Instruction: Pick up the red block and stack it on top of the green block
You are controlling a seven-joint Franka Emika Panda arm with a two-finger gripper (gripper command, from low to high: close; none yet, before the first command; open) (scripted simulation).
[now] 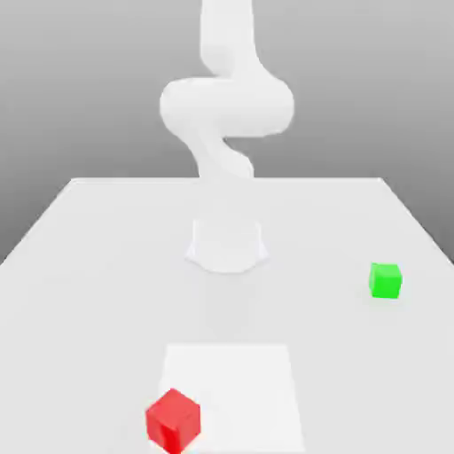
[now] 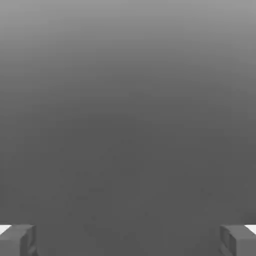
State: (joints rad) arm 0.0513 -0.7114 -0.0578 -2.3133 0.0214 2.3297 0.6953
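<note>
The red block (image 1: 174, 419) lies near the front of the white table, a little toward the exterior view's left, at the corner of a brighter white square. The green block (image 1: 385, 280) sits further back on the exterior view's right. They lie far apart. In the hand view my gripper (image 2: 128, 240) stands open, its two grey fingertips (image 2: 18, 240) wide apart with nothing between them, and plain grey background lies beyond. The white arm (image 1: 226, 106) rises from its base at the table's middle back.
The arm's round base (image 1: 227, 246) stands on the table (image 1: 97, 266) behind both blocks. A brighter white square patch (image 1: 239, 390) marks the table's front middle. The table's side edges run back on both sides.
</note>
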